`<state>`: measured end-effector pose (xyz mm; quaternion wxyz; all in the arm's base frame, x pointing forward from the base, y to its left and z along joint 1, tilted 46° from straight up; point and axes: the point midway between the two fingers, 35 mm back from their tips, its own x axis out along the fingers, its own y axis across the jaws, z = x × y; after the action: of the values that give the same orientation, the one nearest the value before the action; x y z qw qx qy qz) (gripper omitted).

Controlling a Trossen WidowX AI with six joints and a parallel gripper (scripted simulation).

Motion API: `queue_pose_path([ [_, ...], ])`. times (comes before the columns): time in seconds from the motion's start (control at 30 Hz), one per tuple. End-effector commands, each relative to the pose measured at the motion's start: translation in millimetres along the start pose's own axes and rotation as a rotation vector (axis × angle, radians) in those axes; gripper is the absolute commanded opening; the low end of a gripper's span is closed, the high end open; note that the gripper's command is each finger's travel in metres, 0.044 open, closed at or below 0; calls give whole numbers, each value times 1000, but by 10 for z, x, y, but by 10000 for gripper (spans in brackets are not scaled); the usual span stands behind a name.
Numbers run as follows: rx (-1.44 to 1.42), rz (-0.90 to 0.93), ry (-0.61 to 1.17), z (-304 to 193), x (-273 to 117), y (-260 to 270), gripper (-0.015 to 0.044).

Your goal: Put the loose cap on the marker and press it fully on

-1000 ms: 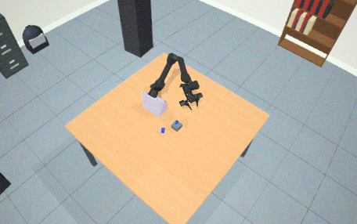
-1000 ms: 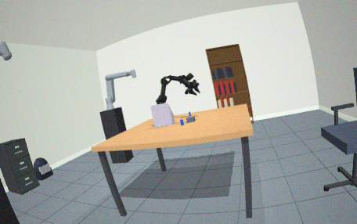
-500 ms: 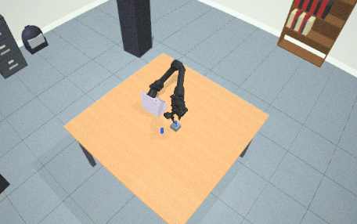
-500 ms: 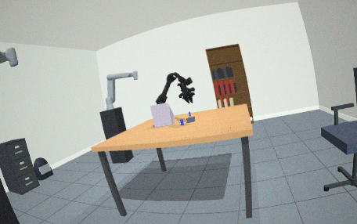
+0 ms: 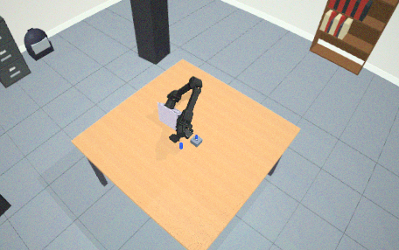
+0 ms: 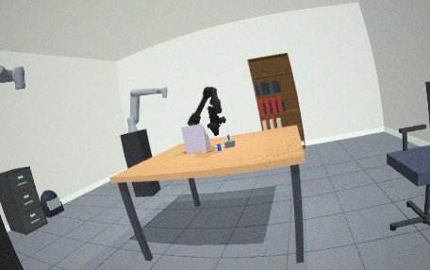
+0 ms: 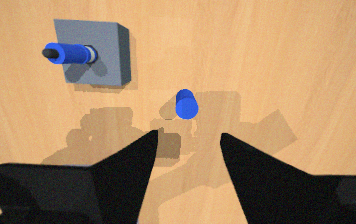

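Observation:
The blue cap (image 5: 181, 146) (image 6: 219, 147) (image 7: 186, 107) stands upright on the table. The blue marker (image 5: 196, 137) (image 6: 228, 137) (image 7: 72, 53) stands upright in the grey holder block (image 5: 196, 142) (image 6: 230, 144) (image 7: 111, 70), its dark tip up and bare. In the wrist view the block is to the upper left of the cap. My gripper (image 7: 189, 136) is open and empty, its fingers apart and pointing down. It hangs above the table near the cap; in the wrist view the cap shows just beyond the gap between the fingertips, touching neither.
A pale lilac panel-like block (image 5: 168, 116) (image 6: 195, 139) stands on the table (image 5: 201, 197) (image 6: 255, 160) beside the arm. A bookshelf, a dark pillar, a filing cabinet and a chair stand on the floor away from the table.

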<state>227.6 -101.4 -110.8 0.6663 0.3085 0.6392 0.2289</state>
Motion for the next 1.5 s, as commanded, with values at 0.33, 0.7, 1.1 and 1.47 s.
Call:
queue_pose_path([
  [0.33, -37, 9, 3, -8, 360, -13, 238],
  [0.7, -37, 9, 3, -10, 573, -5, 238],
  [1.1, -36, 10, 3, -6, 769, -6, 238],
  [1.47, -37, 12, 3, -15, 945, -1, 238],
])
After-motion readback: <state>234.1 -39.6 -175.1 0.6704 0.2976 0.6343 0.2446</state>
